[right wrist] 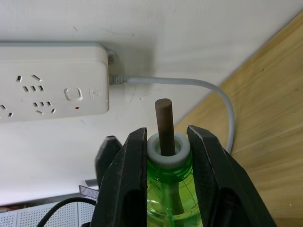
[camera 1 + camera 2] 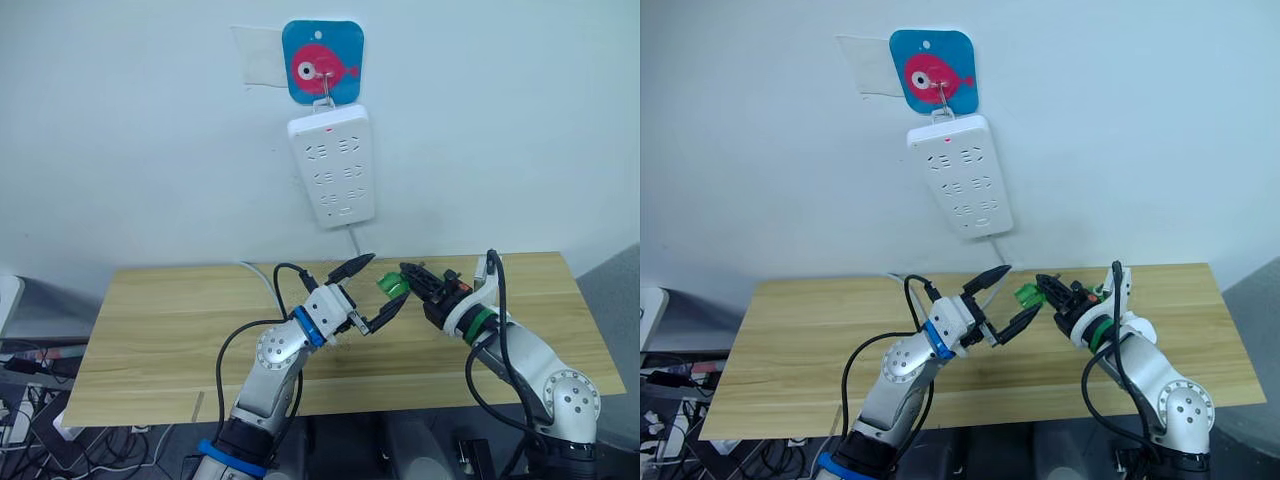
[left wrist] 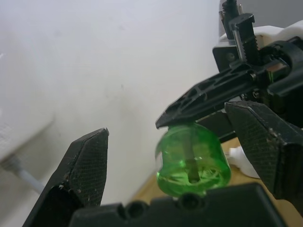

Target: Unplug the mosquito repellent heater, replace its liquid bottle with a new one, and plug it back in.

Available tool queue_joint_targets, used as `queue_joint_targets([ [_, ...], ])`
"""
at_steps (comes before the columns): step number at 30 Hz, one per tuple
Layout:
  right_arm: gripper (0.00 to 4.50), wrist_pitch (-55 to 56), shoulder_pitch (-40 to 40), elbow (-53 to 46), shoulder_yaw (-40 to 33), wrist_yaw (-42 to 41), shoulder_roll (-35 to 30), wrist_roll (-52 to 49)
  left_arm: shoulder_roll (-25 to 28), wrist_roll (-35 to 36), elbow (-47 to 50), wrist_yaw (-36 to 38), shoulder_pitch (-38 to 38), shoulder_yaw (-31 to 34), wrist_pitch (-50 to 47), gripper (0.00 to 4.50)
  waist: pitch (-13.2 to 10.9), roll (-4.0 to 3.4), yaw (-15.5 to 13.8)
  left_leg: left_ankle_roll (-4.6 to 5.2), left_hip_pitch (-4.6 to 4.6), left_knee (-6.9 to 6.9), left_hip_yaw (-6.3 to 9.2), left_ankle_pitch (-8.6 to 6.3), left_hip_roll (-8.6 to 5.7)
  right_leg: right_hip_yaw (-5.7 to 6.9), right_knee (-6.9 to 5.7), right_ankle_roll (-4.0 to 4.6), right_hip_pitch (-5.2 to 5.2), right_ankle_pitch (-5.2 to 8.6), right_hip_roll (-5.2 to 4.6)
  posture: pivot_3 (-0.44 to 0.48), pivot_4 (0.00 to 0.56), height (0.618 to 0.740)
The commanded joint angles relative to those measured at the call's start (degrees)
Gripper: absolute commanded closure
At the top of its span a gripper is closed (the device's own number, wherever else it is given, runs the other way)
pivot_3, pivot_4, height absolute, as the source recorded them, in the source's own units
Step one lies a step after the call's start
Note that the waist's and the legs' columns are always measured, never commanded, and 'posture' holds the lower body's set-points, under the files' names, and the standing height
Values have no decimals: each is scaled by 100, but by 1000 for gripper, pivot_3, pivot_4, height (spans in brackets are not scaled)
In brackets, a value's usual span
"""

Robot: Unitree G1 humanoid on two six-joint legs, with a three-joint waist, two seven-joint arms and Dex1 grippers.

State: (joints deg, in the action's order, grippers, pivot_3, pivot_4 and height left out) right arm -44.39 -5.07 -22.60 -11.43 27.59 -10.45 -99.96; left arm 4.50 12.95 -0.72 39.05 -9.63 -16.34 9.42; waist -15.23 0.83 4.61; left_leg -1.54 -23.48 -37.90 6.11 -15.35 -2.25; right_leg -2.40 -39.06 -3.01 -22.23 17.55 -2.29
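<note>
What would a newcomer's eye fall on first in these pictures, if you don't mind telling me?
Probably the bright green liquid bottle, its dark wick bare, clamped in the right gripper above the wooden table, with the open left gripper right beside it. Next, the white power strip hanging on the wall under a blue and pink fish hook.

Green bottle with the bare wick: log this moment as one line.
right gripper: shut on liquid bottle | left gripper: open beside it | power strip: on wall
</note>
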Motion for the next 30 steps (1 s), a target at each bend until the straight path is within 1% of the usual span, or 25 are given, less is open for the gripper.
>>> queue_joint_targets([
  [1,3636,188,35,-350,96,-69,-71,-273,-5,204,253,116,69,-55,-183,0,0,0,7,0,0,0,0,0,0,-1,0,0,0,0,0,-87,255,740],
  [9,3636,453,87,-503,352,-42,-229,-506,-23,-190,22,-129,-40,-20,160,0,1,-1,6,0,-1,-1,0,0,0,-1,1,0,0,0,0,-87,240,740],
  [15,3636,609,102,-483,433,-89,-337,-515,-25,-205,2,-64,-97,-82,308,0,2,-2,6,-1,-1,-1,-2,1,0,-1,0,0,-1,0,0,-86,238,740],
  [22,3636,715,120,-503,512,-146,-377,-552,-114,-109,-16,-47,-35,-117,247,0,3,-3,6,-1,-1,-1,-1,1,0,-1,0,0,-1,0,0,-95,235,740],
  [30,3636,839,174,-617,609,-45,-387,-688,-152,-166,-196,-79,-104,-102,344,0,3,-3,7,0,-2,-2,-1,1,0,0,0,0,-1,0,1,-97,237,740],
])
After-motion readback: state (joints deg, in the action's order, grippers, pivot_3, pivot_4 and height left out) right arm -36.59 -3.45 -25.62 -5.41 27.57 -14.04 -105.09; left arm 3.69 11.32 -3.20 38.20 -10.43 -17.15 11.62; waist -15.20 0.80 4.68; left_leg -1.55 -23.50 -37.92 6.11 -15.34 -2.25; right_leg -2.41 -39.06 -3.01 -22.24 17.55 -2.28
